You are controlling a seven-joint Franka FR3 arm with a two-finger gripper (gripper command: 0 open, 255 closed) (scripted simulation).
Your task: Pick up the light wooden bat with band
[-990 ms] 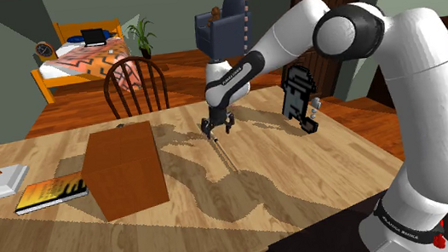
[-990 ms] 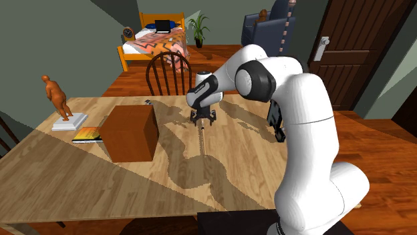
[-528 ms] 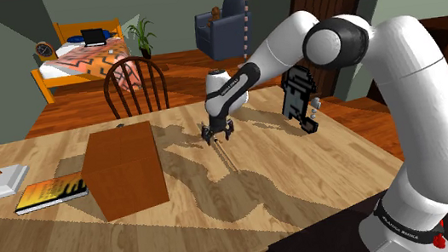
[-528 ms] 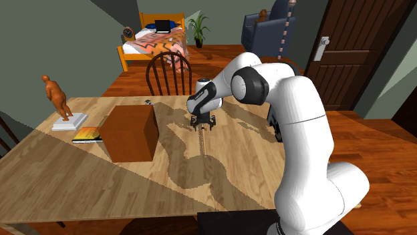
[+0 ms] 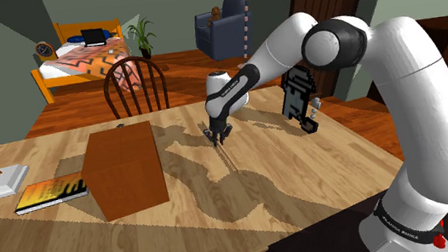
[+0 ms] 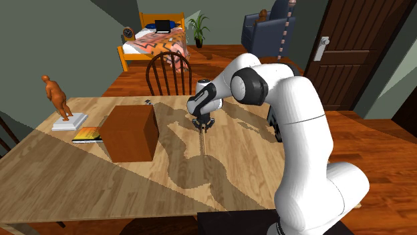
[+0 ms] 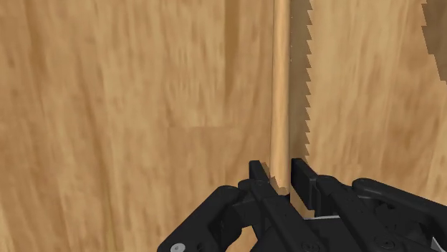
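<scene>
— Black gripper is right down at the table, fingers pinched in on the thin end of the bat. I'd call that a grasp.

— And the bat itself?

— Lying flat on the wood, pale and slim, running away from the jaws, well clear of the brown box.

— What worries you?

— That it's held near one end. Lift it and, I reckon, all that free length will sag or swing in the pads. The shaft is round and narrow too, so a weak squeeze could let it roll out and drop.
</scene>
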